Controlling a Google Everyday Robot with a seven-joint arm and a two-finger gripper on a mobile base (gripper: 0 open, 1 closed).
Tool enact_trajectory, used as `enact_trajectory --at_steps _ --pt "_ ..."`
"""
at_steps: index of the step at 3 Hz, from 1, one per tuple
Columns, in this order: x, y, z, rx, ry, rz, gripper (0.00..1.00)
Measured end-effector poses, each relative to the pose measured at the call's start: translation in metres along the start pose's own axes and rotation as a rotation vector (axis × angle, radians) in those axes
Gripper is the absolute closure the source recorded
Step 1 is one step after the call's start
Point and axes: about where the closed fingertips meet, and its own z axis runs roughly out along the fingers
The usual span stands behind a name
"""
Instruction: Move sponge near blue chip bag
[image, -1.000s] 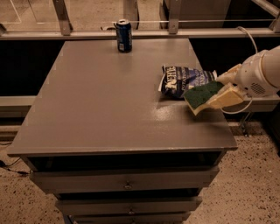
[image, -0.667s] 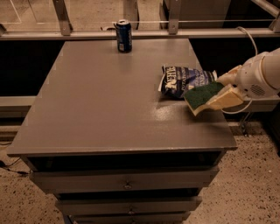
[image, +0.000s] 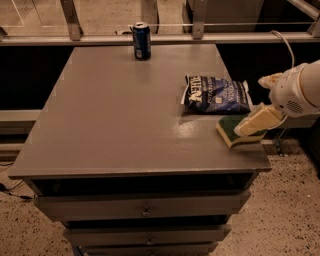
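The sponge (image: 231, 130), green on top with a yellow layer below, lies flat on the table near the front right corner. It is just in front of the blue chip bag (image: 216, 94), with a small gap between them. My gripper (image: 260, 102) comes in from the right edge, over the sponge. One cream finger (image: 256, 121) lies across the sponge's right end and the other is raised well above it, so the gripper looks open.
A blue soda can (image: 141, 41) stands upright at the table's far edge. The grey table (image: 115, 115) has drawers below its front. A rail runs behind it. The sponge sits close to the table's right edge.
The sponge has gone from tilted and lifted to flat on the table, a little nearer the front. The fingers have spread apart.
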Motion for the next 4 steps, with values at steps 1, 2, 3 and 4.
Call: enact_trajectory --at_steps 1,2,3,4 --pt "0.001 0.003 0.003 -0.008 -0.005 0.008 0.0" --pt "0.007 0.003 0.001 -0.015 -0.021 0.029 0.0" --pt "0.011 -0.012 -0.027 -0.008 -0.084 0.037 0.0" --pt "0.009 -0.032 -0.069 -0.011 -0.146 -0.012 0.0"
